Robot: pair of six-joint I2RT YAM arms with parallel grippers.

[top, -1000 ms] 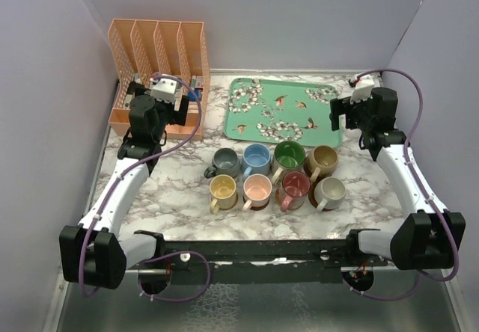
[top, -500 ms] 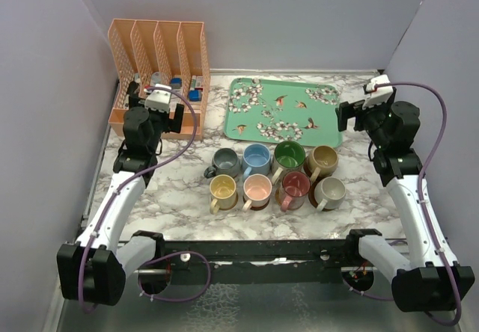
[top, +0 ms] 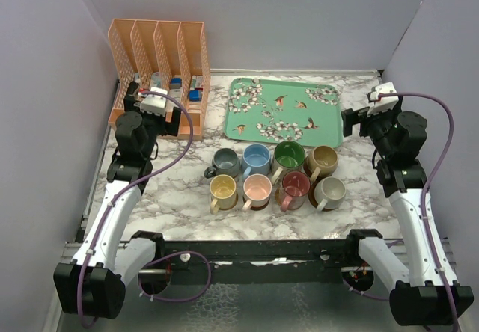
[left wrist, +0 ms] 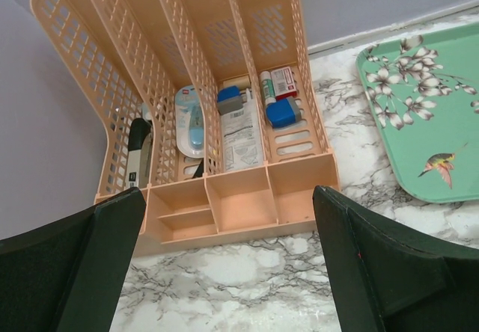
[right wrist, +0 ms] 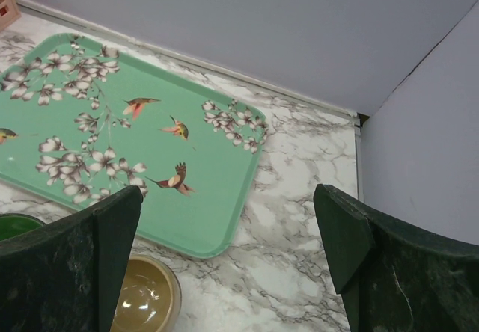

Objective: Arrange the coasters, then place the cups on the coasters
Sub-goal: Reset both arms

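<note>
We see the eight cups gathered in two rows of four at the middle of the marble counter [top: 172, 205], just in front of the teal floral tray [top: 329, 126]. The back row runs, left to right, grey cup [top: 225, 160], blue cup [top: 257, 157], green cup [top: 289, 155], tan cup [top: 324, 158]; the front row runs yellow cup [top: 223, 188], pink cup [top: 257, 189], dark red cup [top: 296, 184], cream-white cup [top: 330, 191]; all stand upright, each just beside its neighbour.

A dark brown coaster [top: 262, 206] peeps out under the pink cup, and another coaster [top: 302, 197] under the dark red cup; whether the other cups stand on coasters we cannot tell.

The left arm [top: 112, 197] reaches toward the back left, its jaws spread wide and holding nothing; from the left wrist we look between the two dark fingers [left wrist: 75, 272] at the orange mesh organiser [left wrist: 224, 205], whose slots hold small stationery, with a corner of the tray at the right.

The right arm [top: 412, 205] is raised at the back right, beside the right end of the tray; its jaws are likewise spread and empty; between its fingers [right wrist: 67, 272] the right wrist view shows the tray, bare counter, and below it the rims of the tan cup and the green cup.

Both arms are well apart from the cups.
</note>
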